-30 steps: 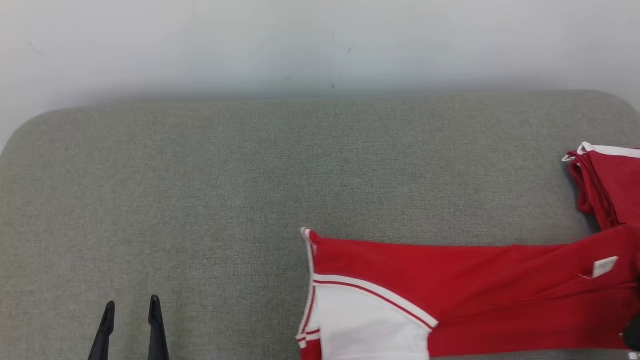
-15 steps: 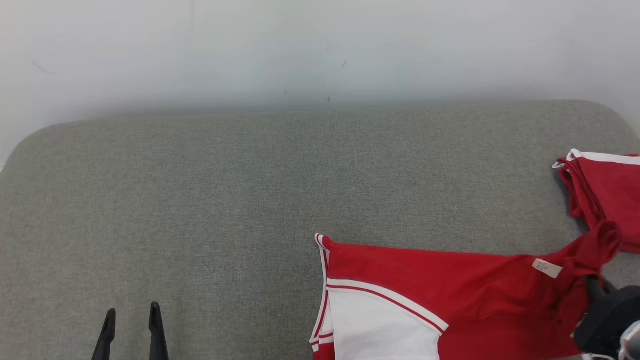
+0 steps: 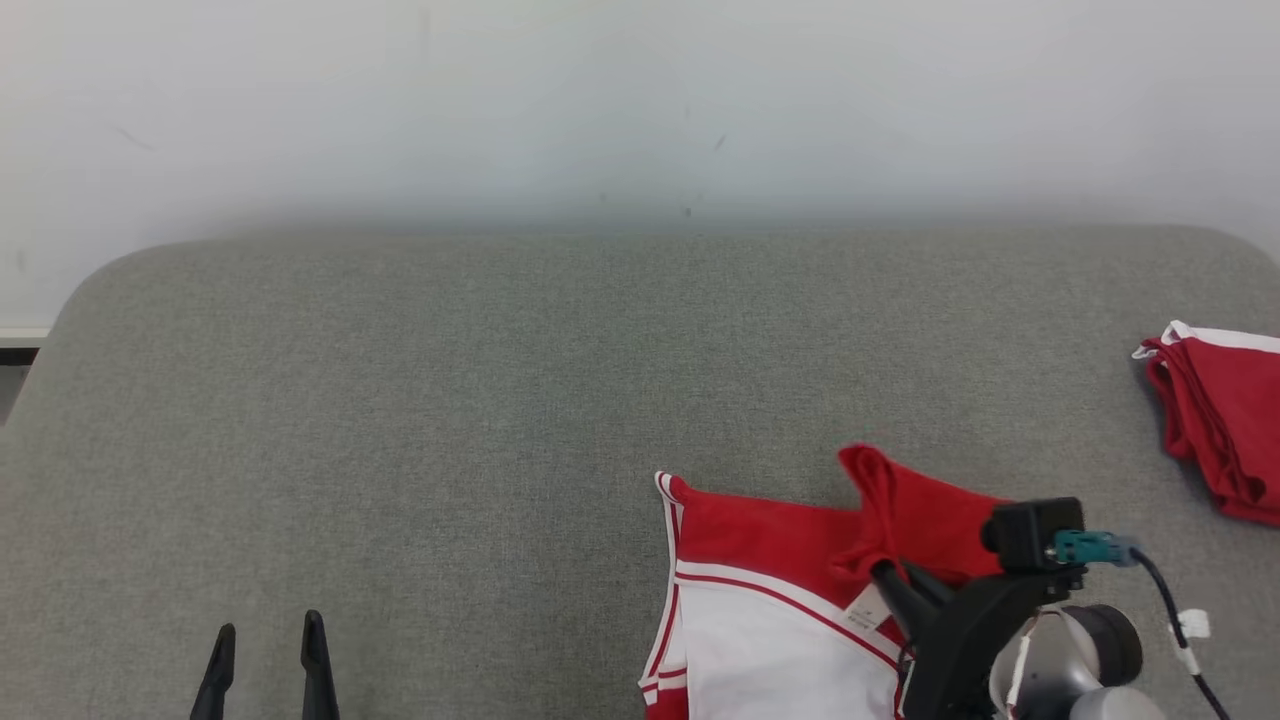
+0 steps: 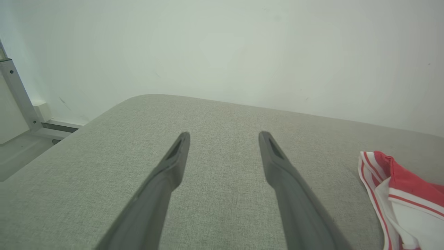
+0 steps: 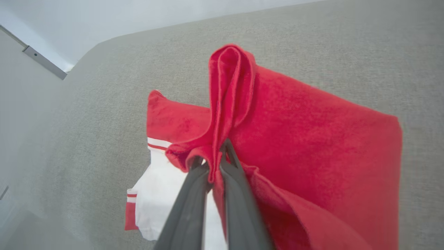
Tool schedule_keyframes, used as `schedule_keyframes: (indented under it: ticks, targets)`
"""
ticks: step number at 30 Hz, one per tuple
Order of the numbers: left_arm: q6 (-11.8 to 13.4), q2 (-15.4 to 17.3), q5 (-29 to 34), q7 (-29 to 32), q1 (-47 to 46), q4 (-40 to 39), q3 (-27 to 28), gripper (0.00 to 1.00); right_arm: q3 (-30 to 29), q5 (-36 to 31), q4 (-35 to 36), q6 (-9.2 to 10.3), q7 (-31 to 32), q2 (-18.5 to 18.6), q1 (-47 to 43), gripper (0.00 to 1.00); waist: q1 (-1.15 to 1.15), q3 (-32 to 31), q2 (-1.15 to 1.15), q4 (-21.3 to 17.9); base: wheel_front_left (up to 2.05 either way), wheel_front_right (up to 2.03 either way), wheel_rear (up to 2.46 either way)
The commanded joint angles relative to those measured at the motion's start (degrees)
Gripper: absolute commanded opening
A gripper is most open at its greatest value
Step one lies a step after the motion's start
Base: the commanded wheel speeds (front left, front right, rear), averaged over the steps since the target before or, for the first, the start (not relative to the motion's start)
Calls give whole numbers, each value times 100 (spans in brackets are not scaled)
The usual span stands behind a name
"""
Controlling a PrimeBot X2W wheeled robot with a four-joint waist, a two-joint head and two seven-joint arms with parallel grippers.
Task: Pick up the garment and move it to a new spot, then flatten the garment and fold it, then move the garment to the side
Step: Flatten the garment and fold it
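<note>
While bunched, garment in right hand.

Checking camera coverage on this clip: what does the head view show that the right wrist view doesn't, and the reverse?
Head view, not right wrist: the open left gripper at lower left, and a second red garment at the far right. Right wrist, not head: a close look at the right gripper shut on a bunched fold of the red-and-white garment. Both: that garment, the right gripper and the grey cushion.
</note>
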State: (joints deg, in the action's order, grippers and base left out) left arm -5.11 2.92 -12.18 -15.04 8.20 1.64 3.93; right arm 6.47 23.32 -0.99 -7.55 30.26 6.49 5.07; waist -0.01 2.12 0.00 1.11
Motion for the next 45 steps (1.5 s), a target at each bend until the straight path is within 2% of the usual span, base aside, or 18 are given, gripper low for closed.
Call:
schedule_keyframes:
  ticks: [1,7,12,24,25,26,27,31,37,45]
  targets:
    - [-19,-7,0,-14,62,7,8,100,139,67,-25,17,-19,35,93,0,1,-19,0,49,0,0,0]
    - [-29,-8,4,-14,66,39,-17,100,961,297,-310,16,-72,-8,417,0,1,-29,0,151,0,0,0]
    - [-31,-8,-15,-14,48,81,-76,100,1343,393,-692,16,-223,-49,627,0,1,-46,0,242,0,0,0]
    - [-19,-8,-37,-14,76,120,-133,100,1523,297,-1583,17,-668,-221,894,0,1,-38,0,406,0,0,0]
    - [-21,-7,-35,-14,77,127,-132,100,1519,280,-1629,16,-689,-227,905,36,1,-40,0,411,0,0,0]
    - [-25,-8,-35,-14,77,132,-130,100,1516,269,-1671,16,-714,-235,917,96,1,-42,0,415,0,0,0]
    - [-29,-8,-36,-14,77,138,-125,100,1501,277,-1697,16,-750,-242,927,100,1,-44,0,416,0,0,0]
    - [-28,-8,-39,-14,81,155,-98,100,1538,414,-1657,16,-851,-271,940,100,1,-61,0,405,0,0,0]
    - [-26,-8,-43,-14,113,136,-30,100,1511,978,-1025,17,-1097,-166,865,100,1,-122,0,296,0,0,0]
    - [-33,-9,-59,-14,114,100,-28,100,757,715,-443,17,-1233,208,521,100,1,-131,0,161,0,0,0]
